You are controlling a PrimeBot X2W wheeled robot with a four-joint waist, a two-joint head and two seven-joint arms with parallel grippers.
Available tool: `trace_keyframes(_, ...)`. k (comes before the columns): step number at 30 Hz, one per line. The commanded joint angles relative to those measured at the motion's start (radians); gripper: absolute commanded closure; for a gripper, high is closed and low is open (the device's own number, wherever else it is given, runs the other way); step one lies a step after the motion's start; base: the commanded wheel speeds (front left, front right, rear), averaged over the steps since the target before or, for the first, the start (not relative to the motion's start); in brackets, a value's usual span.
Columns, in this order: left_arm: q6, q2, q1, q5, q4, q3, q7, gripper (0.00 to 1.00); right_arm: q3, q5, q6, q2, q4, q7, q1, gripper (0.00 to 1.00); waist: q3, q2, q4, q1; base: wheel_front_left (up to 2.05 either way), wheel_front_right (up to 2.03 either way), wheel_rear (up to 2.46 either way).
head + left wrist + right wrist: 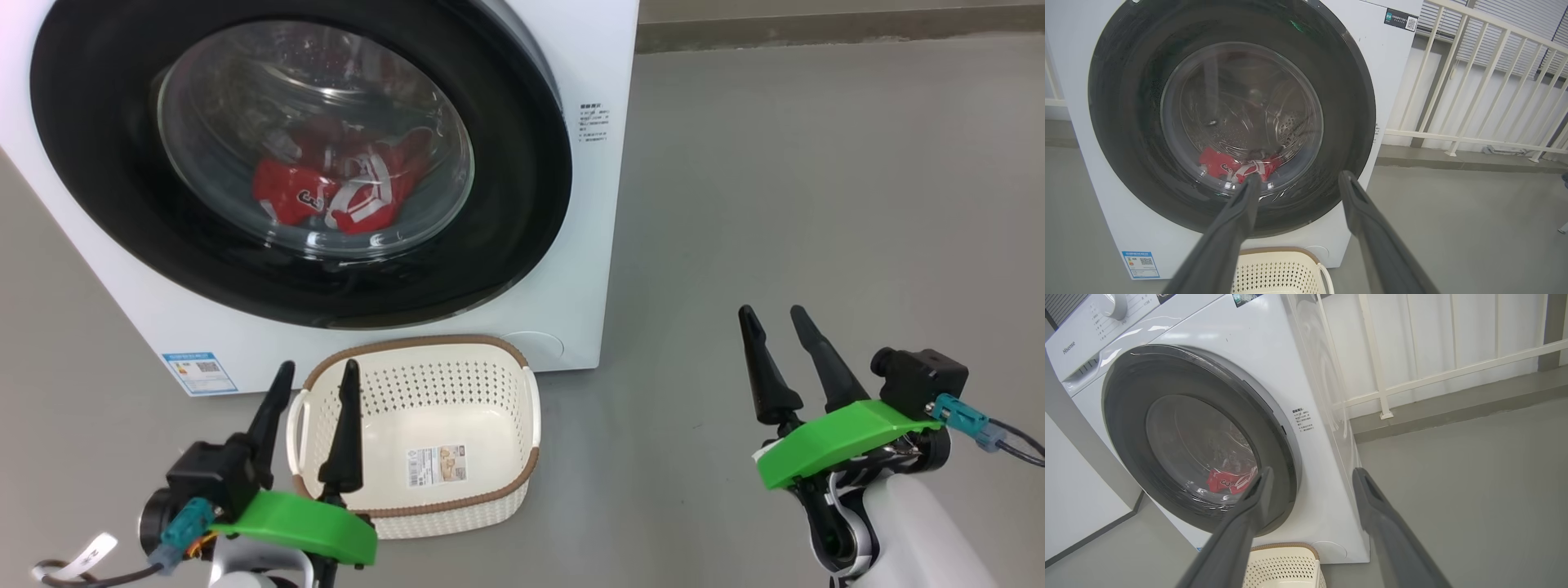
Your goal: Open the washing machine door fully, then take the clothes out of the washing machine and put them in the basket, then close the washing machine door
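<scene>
Left end effector [318,365], spread, near basket [424,340] rim.

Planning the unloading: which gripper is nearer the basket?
The left gripper: its fingers stand at the left rim of the basket; the right gripper hangs over floor, well to the right.

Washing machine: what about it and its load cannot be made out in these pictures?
- Clothes, head view: crumpled behind the reflecting door glass; pieces cannot be counted.
- Printed notice beside the door, head view: too small to read.
- Washing machine top, head view: cut off by the upper edge.
- Basket, left wrist view: cut off by the bottom edge, partly behind the left end effector.
</scene>
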Motion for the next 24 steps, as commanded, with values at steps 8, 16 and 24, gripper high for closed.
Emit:
trace_keyframes(8,0.021,0.026,-0.06,0.116,-0.017,0.01,-0.041,0.0,0.036,-0.131,0.011,-0.007,-0.016,-0.041,-0.08,0.0,-0.002,0.0,0.001,-0.0001,0.0,0.0,0.0)
trace_keyframes(16,0.032,0.03,-0.075,0.202,-0.014,0.0,-0.068,0.0,0.052,-0.221,0.012,-0.011,-0.011,-0.068,-0.102,0.0,-0.005,0.0,0.002,-0.0001,0.0,0.0,0.0)
trace_keyframes(24,0.033,0.029,-0.078,0.196,0.004,0.007,-0.072,0.0,0.052,-0.232,0.012,-0.011,-0.004,-0.072,-0.105,0.0,-0.004,0.0,0.002,-0.0001,0.0,0.0,0.0)
